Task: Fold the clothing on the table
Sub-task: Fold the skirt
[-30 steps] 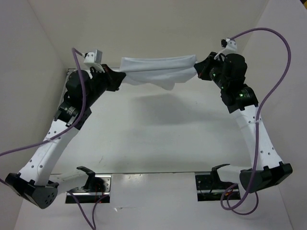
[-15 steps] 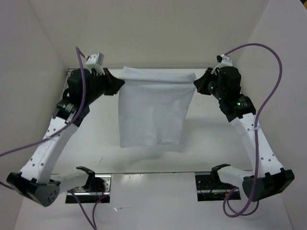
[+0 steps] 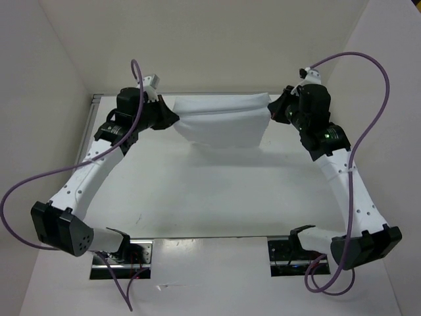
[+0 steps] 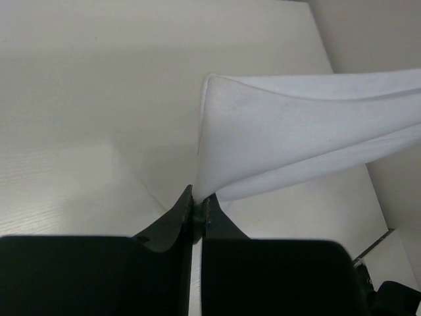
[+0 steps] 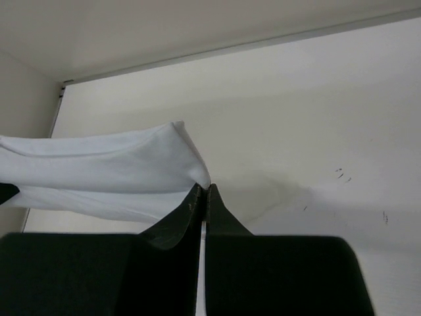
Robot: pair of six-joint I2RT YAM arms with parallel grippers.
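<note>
The white clothing (image 3: pixel 222 122) hangs stretched between both grippers over the far part of the table (image 3: pixel 217 191), sagging in the middle. My left gripper (image 3: pixel 173 118) is shut on its left corner, and the right gripper (image 3: pixel 271 110) is shut on its right corner. In the left wrist view the cloth (image 4: pixel 296 131) fans out to the right from the pinched tips (image 4: pixel 197 197). Seen from the right wrist, the garment (image 5: pixel 105 174) spreads left from the closed tips (image 5: pixel 204 189). The lower edge of the cloth looks close to the table; contact cannot be told.
White walls (image 3: pixel 59 79) enclose the table on the left, back and right. A metal strip (image 3: pixel 92 105) marks the back left corner. Two black mounts (image 3: pixel 122 253) sit at the near edge by the arm bases. Purple cables (image 3: pixel 368 72) loop off both arms.
Half a second ago the garment hung long toward the near side; now the left gripper is lower, and the cloth is bunched into a short sagging band.
</note>
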